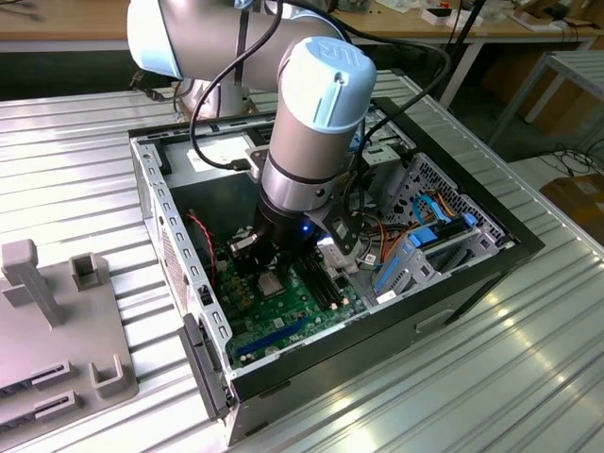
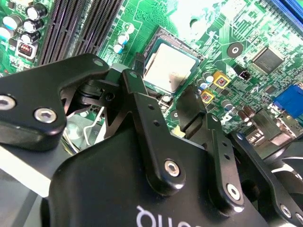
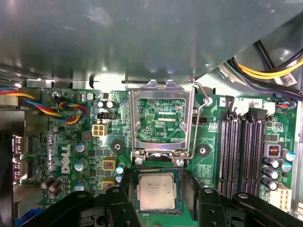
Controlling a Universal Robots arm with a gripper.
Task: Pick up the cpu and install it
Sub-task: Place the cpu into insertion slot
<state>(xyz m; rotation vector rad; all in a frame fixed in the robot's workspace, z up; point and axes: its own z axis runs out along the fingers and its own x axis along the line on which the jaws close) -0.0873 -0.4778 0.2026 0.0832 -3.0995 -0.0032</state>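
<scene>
Jaws closed on the cpu here, one on each side of the socket [image 3: 133, 189], and both wrist views agree on that. Right between them lies the cpu [image 3: 155, 191], silver top up but askew over the socket; in the second wrist view a strip of the socket shows past one edge of the cpu [image 2: 168, 71], so it is not down in its seat yet as far as I can tell. So I read this as the placing step still under way, before the release: chip picked, carried and held at the socket, jaws still on it. Just beyond the socket the metal load plate [image 3: 161, 89] stands hinged up, and its wire lever [image 3: 195, 123] is raised beside it, and the chip is neither seated nor clamped yet. Further out, the green motherboard [image 3: 85, 142] carries small capacitors close to the jaws on one side and the long black memory slots [image 3: 236, 146] on the other. That is tight company, so any move from here calls for a straight, clean path with no sideways drift, in my judgement. In the exterior view the arm [image 1: 311, 142] plunges down into the open computer case [image 1: 151, 189], which lies on the ribbed metal table [image 1: 75, 160].
</scene>
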